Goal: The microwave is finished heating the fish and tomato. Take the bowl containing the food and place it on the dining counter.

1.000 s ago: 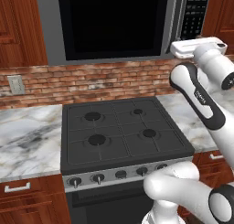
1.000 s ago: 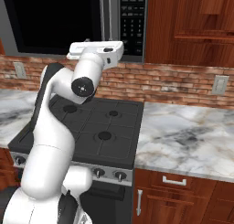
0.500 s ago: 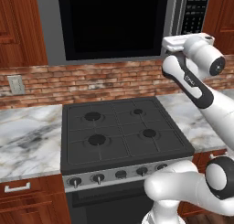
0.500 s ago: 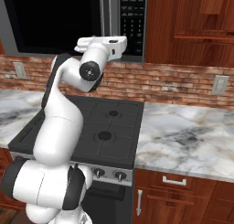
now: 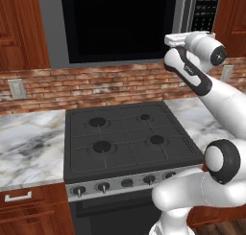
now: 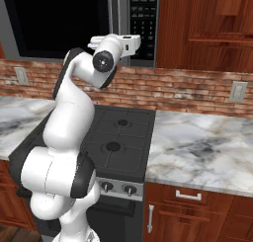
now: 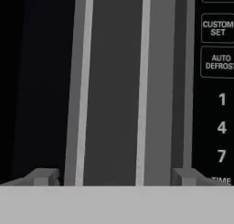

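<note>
Raised at about 1 o'clock in the left base view: white two-finger end effector (image 5: 174, 39), level with the lower edge of the wide grey steel-framed microwave (image 5: 120, 23) with its black glass door, close in front of the long vertical grey handle (image 5: 179, 11). In the hand view, dark fingertips (image 7: 45, 177) spread wide at 7 and 5 o'clock, the handle (image 7: 114, 86) upright between them, nothing pinched; end effector (image 7: 114, 178) released. Handle's long axis vertical, running 12 to 6 o'clock; door dark at 9 o'clock, shut flush against the frame as far as can be told. At 3 o'clock, black keypad strip (image 7: 217, 86) with legible white writing: "CUSTOM SET", "AUTO DEFROST", digits "1", "4", "7", and a cut-off "TIME" below. Beneath the microwave, a red brick backsplash (image 5: 96, 85), then a black four-burner gas stove (image 5: 125, 138) with a row of knobs along its front at 6 o'clock. White-grey veined marble tabletop (image 6: 197, 147) on both sides of the stove, over reddish-brown wood drawers (image 6: 192, 206) with pale handles. Wall sockets (image 6: 238, 92) on the brick at 3 o'clock in the right base view; dark red wood cabinets (image 6: 207, 23) beside the microwave at 1 o'clock. White arm crossing in front of the stove's right side, nothing else between end effector and handle.
</note>
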Available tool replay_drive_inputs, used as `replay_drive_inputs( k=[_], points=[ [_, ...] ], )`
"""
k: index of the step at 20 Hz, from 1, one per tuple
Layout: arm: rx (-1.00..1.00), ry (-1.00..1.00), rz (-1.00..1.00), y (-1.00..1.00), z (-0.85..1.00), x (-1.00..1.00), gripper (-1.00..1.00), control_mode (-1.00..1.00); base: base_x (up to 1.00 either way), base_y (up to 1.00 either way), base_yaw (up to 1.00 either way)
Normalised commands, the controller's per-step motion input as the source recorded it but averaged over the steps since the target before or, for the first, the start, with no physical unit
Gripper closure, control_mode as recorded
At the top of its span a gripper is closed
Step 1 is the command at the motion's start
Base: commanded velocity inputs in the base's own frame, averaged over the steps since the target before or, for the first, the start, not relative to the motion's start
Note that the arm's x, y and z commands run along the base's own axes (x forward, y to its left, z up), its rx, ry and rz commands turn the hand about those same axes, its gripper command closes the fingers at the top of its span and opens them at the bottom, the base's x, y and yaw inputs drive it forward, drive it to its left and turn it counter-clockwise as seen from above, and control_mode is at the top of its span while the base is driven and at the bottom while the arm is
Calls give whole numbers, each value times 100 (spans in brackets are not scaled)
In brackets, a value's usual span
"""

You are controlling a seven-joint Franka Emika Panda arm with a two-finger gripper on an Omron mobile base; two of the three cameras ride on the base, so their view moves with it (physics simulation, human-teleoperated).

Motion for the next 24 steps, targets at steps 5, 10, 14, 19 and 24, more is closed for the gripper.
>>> replay_drive_inputs(
  k=[5,10,14,19,24],
  points=[
    [0,11,0,0,0,53,-100,-100,0,0,0],
    [0,10,0,0,0,52,100,-100,0,0,0],
    [0,1,0,0,0,17,100,-100,0,0,0],
    [0,0,0,0,0,0,100,-100,0,0,0],
    [0,0,0,0,0,0,100,-100,0,0,0]
  ],
)
